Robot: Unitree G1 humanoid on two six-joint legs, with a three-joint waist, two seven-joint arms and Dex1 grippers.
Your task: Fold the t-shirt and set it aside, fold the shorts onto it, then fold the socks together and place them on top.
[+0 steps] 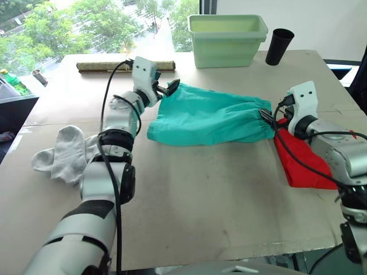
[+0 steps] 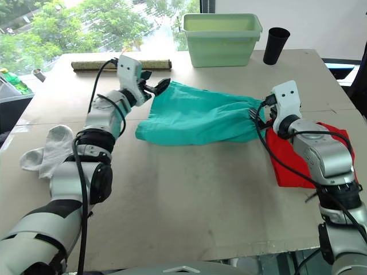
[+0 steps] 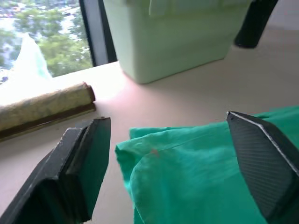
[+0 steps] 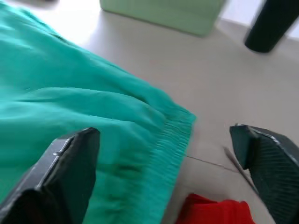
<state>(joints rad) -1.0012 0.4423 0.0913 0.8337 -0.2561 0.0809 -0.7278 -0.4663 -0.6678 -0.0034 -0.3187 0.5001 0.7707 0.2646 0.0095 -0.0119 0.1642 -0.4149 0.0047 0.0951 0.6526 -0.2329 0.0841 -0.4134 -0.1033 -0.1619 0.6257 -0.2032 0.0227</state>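
Observation:
The teal shorts [image 1: 209, 117] lie spread across the middle of the table, waistband toward the right. My left gripper [image 1: 171, 87] hovers open at the shorts' far left corner [image 3: 154, 154], the cloth lying between its fingers [image 3: 84, 163]. At the waistband end [image 4: 175, 140] my right gripper [image 1: 267, 116] is open, straddling the gathered edge. The red t-shirt [image 1: 301, 163] lies folded on the right, partly under my right arm. The grey-white socks [image 1: 63, 152] lie loose at the table's left side.
A pale green bin [image 1: 226, 39] and a black cup [image 1: 279, 46] stand at the back. A rolled mat [image 1: 114, 66] lies at the back left. The table's front edge [image 1: 229, 252] is near.

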